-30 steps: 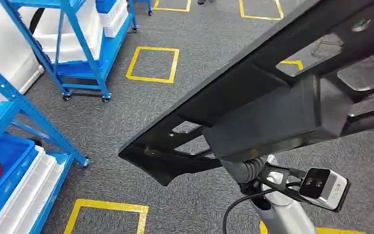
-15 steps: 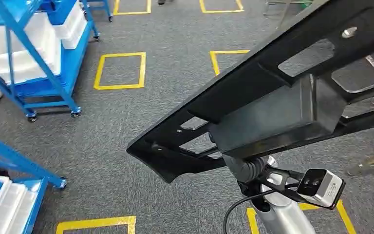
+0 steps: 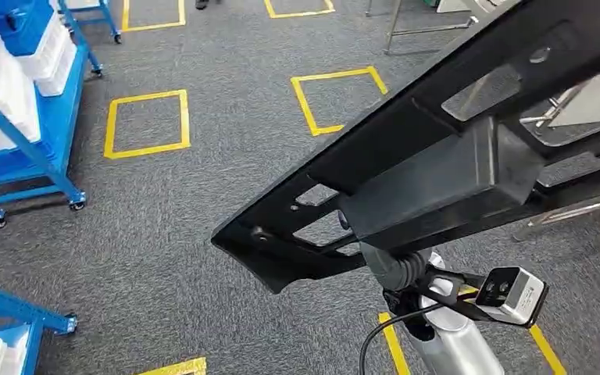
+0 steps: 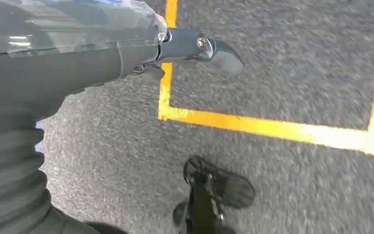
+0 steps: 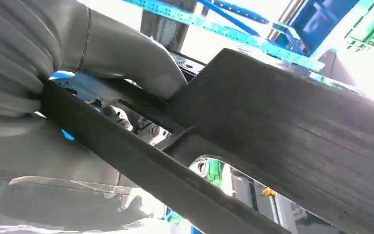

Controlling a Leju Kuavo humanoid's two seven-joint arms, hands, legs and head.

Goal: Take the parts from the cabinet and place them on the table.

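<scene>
A long black plastic part [image 3: 430, 156] with cut-outs and a boxy block on it runs slantwise across the head view, from lower centre to the upper right. My right arm [image 3: 445, 336] rises under it, and the part hides the hand there. In the right wrist view my right hand [image 5: 78, 63] grips the part [image 5: 282, 141], its thick grey thumb [image 5: 141, 63] pressed on one rib. My left hand [image 4: 126, 53] hangs over grey carpet with a dark finger [image 4: 199, 44] stretched out and nothing in it.
A blue wheeled shelf cart [image 3: 23, 117] with white bins stands at the far left, and a blue rack foot [image 3: 23, 312] at the lower left. Yellow tape squares [image 3: 147, 123] mark the carpet. Metal frame legs [image 3: 430, 27] and a pale surface [image 3: 594, 101] lie at the upper right.
The whole view has swung to the right: the blue racks slid off to the left and metal legs came in at the upper right. My right hand still holds the black part.
</scene>
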